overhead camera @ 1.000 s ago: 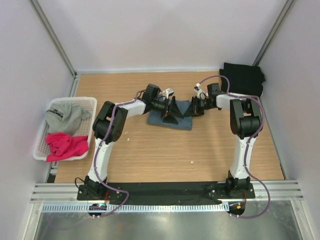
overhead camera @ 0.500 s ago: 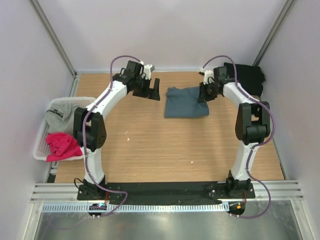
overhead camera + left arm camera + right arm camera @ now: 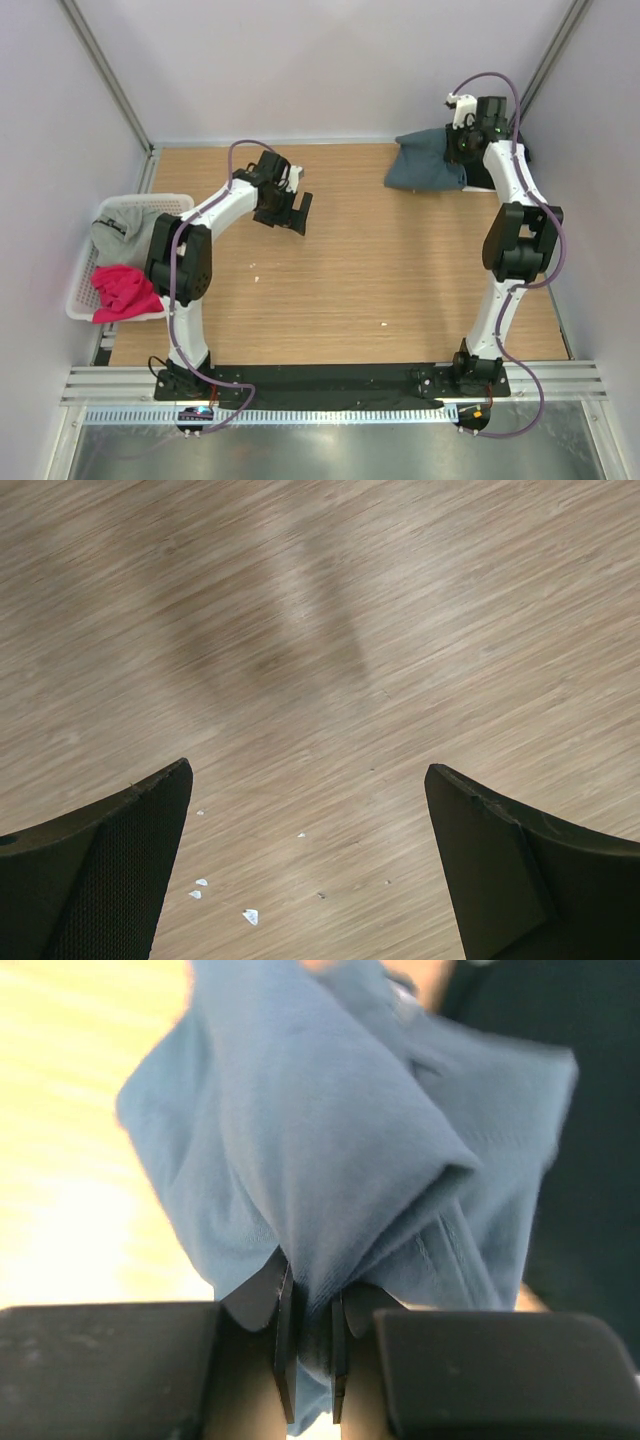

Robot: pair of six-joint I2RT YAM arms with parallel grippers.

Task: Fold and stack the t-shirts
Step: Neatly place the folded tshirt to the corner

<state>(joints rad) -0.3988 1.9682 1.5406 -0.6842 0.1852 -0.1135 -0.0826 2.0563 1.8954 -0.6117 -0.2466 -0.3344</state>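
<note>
Now the stacking step looks to be in hand. The right gripper (image 3: 310, 1320) is clamped on a fold of the blue-grey t-shirt (image 3: 330, 1160), holding it at the far right corner, partly over the black t-shirt (image 3: 590, 1160). The left gripper (image 3: 305, 780) hangs spread wide over the table (image 3: 350, 280), left of centre. Next, the bundle probably needs lowering squarely onto the black one before release.

Light-brown wood-grain tabletop (image 3: 380, 260) and what it carries.
A white slatted plastic basket (image 3: 76, 290) sits at the 9 o'clock edge. In the far corner at 1 o'clock lies a black cloth t-shirt (image 3: 595, 1190), with a slate blue-grey cloth t-shirt (image 3: 425, 165) bunched partly over it; whether that one touches the wood cannot be told. A few small white flecks (image 3: 250, 916) lie on the bare wood toward 8 o'clock.
</note>
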